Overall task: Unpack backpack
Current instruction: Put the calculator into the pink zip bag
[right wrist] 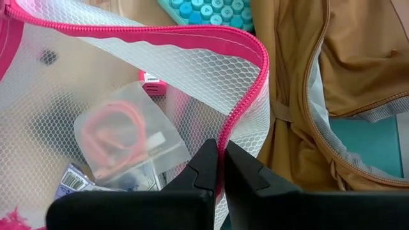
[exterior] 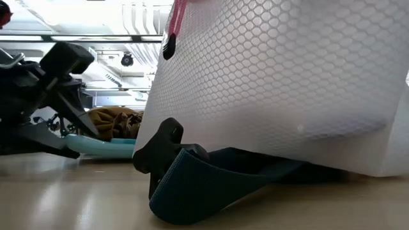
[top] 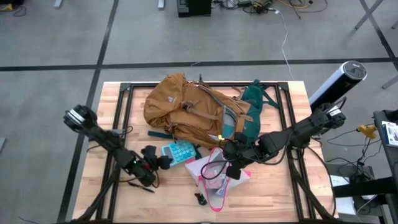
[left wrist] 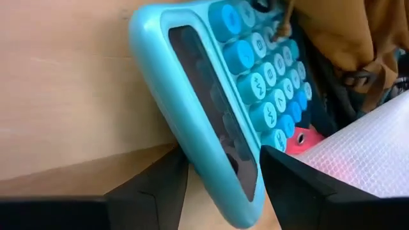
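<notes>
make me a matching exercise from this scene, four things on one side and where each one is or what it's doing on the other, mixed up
Things:
1. backpack
2. calculator
3. mesh pouch
4. left hand

States:
A. pink zip edge pinched by the right hand
B. lies at the table's far middle
C. fingers on either side of the calculator's end
D. teal, keys up, beside the backpack

Pairs: 1-B, 2-D, 3-A, 4-C

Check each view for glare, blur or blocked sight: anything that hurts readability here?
Low view: the mesh pouch sits against the lens and fills most of the frame; bright ceiling lights wash out the background. Left wrist view: the teal calculator is soft from closeness. Right wrist view: sharp on the pink zipper. High view: evenly lit.
</notes>
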Controlling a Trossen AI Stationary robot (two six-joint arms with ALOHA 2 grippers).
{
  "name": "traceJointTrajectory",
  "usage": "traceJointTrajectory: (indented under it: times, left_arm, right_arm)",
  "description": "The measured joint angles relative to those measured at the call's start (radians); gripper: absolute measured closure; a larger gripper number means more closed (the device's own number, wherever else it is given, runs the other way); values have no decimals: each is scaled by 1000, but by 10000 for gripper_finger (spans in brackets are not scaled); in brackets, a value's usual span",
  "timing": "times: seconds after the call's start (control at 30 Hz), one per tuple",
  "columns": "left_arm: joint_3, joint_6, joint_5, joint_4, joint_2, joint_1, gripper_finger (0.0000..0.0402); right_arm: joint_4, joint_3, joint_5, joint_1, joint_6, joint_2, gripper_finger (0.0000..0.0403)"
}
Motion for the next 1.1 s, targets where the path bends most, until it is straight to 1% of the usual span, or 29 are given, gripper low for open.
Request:
traceJointTrajectory:
  times: [0.07, 0.17, 0.23, 0.33, 0.5, 0.6, 0.77, 0.87, 0.93, 1.0, 1.1]
  left_arm:
    - [18, 26, -24, 8, 10, 8, 239]
    - [35, 83, -104, 23, 6, 17, 269]
    - [45, 116, -137, 22, 2, 19, 298]
    - [56, 156, -142, 23, -6, 22, 349]
    - [55, 229, -127, 3, -55, 19, 351]
    - [71, 334, -106, 0, -121, 16, 351]
    - [144, 617, -87, -8, -269, -1, 351]
    - [225, 878, -89, -11, -328, -4, 351]
    - [296, 1072, -89, -8, -332, -5, 351]
    - [365, 1268, -68, 1, -310, -8, 351]
    - [467, 1474, -19, 15, -230, -7, 351]
  right_arm:
    - [0, 0, 0, 0, 1, 0, 403]
    - [2, 0, -5, -2, 1, 0, 403]
    - [0, 0, -6, -2, 1, 0, 403]
    - [0, 0, -6, -2, 3, 0, 403]
    - [0, 0, -15, -2, 10, 0, 403]
    - [0, 0, -15, -2, 11, 0, 403]
    - [-1, 0, -18, -2, 11, 0, 403]
    - [-4, 0, -17, -2, 11, 0, 403]
    - [-3, 0, -14, -4, 10, 0, 403]
    - [-4, 0, -14, -9, 10, 0, 403]
    - [-4, 0, -14, -13, 10, 0, 403]
